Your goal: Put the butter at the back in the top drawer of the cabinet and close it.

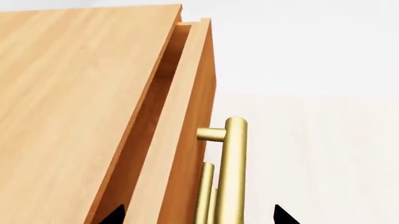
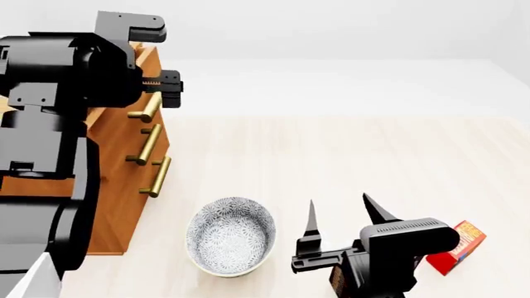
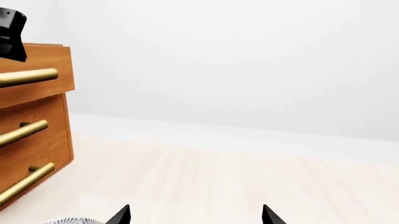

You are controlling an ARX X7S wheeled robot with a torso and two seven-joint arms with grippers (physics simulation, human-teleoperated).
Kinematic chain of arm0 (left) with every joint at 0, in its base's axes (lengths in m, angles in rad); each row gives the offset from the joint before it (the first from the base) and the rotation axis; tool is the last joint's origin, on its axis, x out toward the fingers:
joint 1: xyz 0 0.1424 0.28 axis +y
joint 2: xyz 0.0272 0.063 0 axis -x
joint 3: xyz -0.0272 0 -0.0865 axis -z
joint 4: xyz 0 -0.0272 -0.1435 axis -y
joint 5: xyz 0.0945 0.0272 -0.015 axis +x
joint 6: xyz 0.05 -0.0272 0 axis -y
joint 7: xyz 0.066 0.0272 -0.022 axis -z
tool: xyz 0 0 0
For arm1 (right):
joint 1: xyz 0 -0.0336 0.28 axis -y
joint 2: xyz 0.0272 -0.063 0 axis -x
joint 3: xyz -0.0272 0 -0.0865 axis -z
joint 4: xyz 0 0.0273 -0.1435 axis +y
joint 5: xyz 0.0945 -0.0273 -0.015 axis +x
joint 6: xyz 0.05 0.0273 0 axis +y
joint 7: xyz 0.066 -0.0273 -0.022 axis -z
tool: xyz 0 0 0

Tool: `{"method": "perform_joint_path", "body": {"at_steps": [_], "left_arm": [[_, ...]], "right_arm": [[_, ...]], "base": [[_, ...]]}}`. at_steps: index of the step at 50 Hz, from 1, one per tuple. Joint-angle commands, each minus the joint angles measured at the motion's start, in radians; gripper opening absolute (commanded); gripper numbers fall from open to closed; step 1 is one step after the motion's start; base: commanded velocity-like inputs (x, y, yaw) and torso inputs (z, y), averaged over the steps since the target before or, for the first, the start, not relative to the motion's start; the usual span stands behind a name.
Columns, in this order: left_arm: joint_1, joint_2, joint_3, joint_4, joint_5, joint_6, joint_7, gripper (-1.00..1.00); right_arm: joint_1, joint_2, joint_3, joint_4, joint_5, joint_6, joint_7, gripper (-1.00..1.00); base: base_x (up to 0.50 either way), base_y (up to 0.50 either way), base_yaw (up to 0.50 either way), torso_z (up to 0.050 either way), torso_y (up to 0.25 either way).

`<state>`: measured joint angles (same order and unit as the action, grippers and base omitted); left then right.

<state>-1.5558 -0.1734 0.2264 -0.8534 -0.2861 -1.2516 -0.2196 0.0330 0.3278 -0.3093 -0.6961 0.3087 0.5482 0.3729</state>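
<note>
The cabinet (image 2: 124,186) stands at the left, largely behind my left arm. Its top drawer (image 1: 187,116) is out by a narrow gap; its front also shows in the right wrist view (image 3: 37,91). My left gripper (image 1: 198,215) is open, with one fingertip on each side of the top drawer's brass handle (image 1: 232,172); no contact shows. In the head view it (image 2: 153,62) sits at the cabinet's top front. The butter (image 2: 457,247), a red-orange carton, lies on the table at the right. My right gripper (image 2: 339,214) is open and empty, left of the butter.
A patterned white bowl (image 2: 230,236) sits in front of the cabinet, left of my right gripper. Two lower drawers with brass handles (image 2: 151,144) are shut. A dark brown sliver (image 2: 338,282) shows under my right wrist. The pale table runs back to a white wall.
</note>
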Motion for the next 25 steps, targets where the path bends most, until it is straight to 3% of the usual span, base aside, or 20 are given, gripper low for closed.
{"method": "perform_joint_path", "body": {"at_steps": [1,25], "left_arm": [[0.083,0.032,-0.006,-0.129,-0.105,-0.035,0.036,1.00],[0.092,0.057,-0.036,-0.095,-0.146,-0.054,0.029,1.00]], "right_arm": [[-0.005,0.007,0.003,-0.003,0.005,-0.009,0.001,1.00],[-0.007,0.016,-0.010,-0.003,0.006,-0.017,0.006,1.00]], "base": [[0.00,0.00,0.00,0.000,0.000],[0.00,0.00,0.00,0.000,0.000]]}}
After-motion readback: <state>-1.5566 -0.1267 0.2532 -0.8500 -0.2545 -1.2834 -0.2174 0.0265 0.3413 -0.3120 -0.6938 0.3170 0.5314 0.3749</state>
